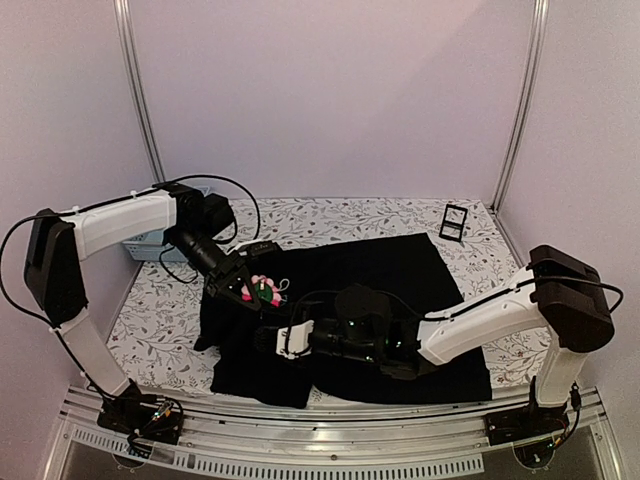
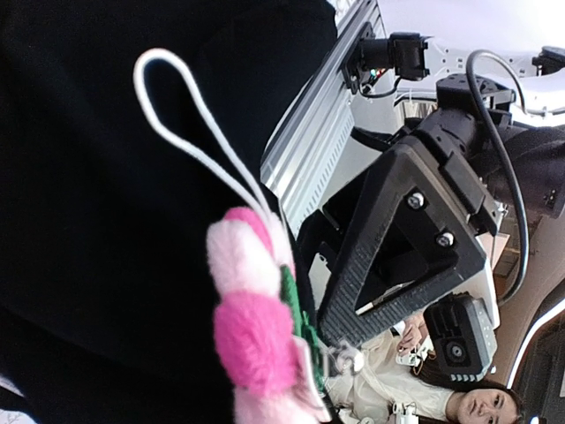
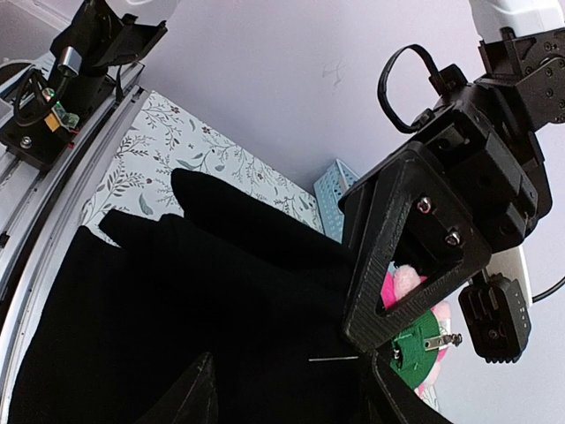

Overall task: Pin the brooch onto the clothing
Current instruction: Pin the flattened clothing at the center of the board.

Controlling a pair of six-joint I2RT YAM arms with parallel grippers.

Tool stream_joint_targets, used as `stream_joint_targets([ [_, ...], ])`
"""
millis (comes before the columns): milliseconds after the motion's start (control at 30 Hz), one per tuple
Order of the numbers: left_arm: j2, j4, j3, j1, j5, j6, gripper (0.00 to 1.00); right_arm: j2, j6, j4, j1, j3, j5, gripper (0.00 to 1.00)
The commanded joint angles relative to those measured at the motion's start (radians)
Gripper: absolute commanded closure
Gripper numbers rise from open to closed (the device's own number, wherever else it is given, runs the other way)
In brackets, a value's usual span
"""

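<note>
Left jaws pinched tight on the brooch, held well above the black shirt near its left edge, bare pin aimed across the cloth. Right jaws spread, high over the shirt close beside; cloth between them or not, cannot tell. Likely trouble: soft fabric yielding under the needle instead of being pierced; brooch twisting in so thin a hold; white loop snagging; needle glancing off the right jaws.
</note>
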Motion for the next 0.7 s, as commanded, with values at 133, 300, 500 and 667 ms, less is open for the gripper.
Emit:
stream_joint_targets([
  [133, -0.021, 0.027, -0.030, 0.005, 0.022, -0.028, 1.00, 0.010, -0.062, 0.085, -0.017, -0.030, 0.018, 0.53],
  [300, -0.046, 0.041, -0.046, 0.000, 0.056, -0.038, 1.00, 0.036, -0.108, 0.114, -0.027, -0.016, 0.013, 0.57],
  [500, -0.042, 0.021, -0.047, 0.000, 0.104, -0.021, 1.00, 0.041, -0.123, 0.143, -0.046, -0.034, 0.007, 0.59],
  [667, -0.030, 0.022, -0.061, -0.007, 0.108, -0.016, 1.00, 0.047, -0.132, 0.168, -0.053, -0.034, -0.001, 0.61],
])
